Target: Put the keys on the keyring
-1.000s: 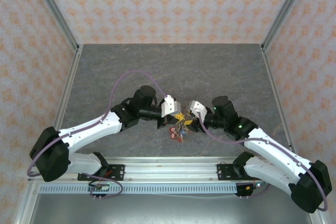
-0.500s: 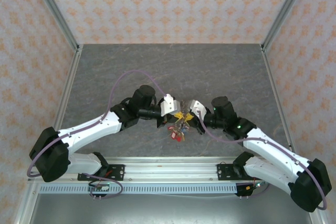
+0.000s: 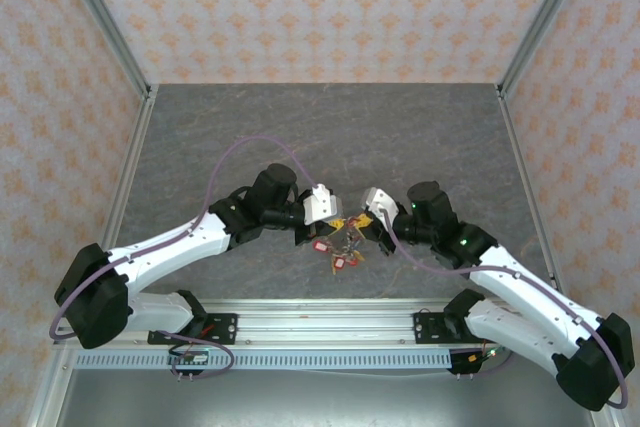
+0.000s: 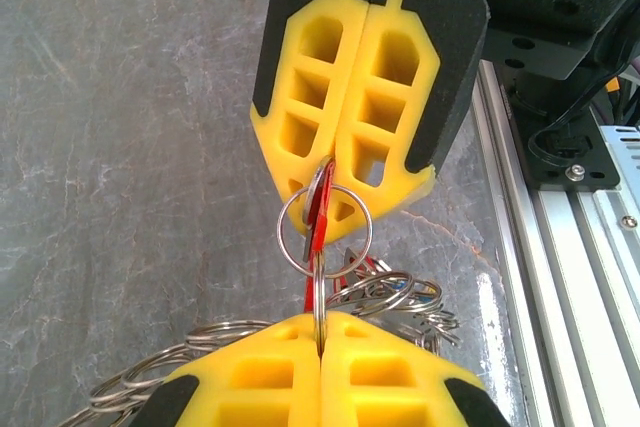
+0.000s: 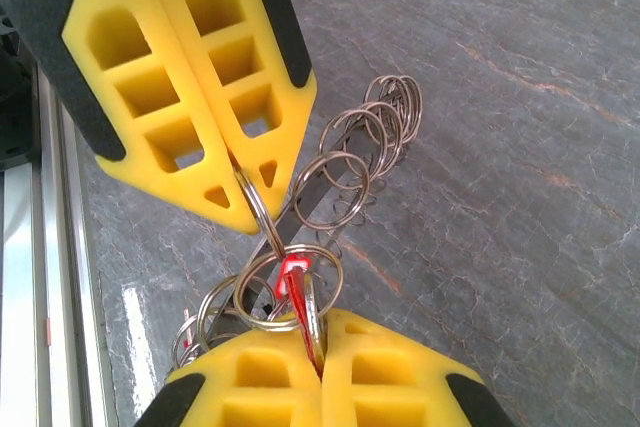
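Note:
In the left wrist view my left gripper (image 4: 320, 332) is shut on a thin metal ring of the keyring (image 4: 400, 297), a tangle of steel rings hanging below it. Facing it, my right gripper (image 4: 338, 197) is shut on a key with a red tag (image 4: 318, 222) and its small ring. The right wrist view shows the same meeting: the right gripper (image 5: 318, 342) pinches the red-tagged key (image 5: 295, 282), and the left gripper (image 5: 245, 197) pinches a ring, with keyring loops (image 5: 370, 137) trailing behind. From above, both grippers (image 3: 333, 224) (image 3: 364, 229) meet tip to tip over the bunch (image 3: 347, 240).
Small red tags (image 3: 337, 263) dangle under the bunch, above the grey stone-patterned table (image 3: 330, 127). An aluminium rail (image 3: 330, 322) runs along the near edge behind the arm bases. Patterned walls enclose the table on three sides.
The right gripper has closed on the red-tagged key. Both gripper tips and the hanging bunch are about where they were.

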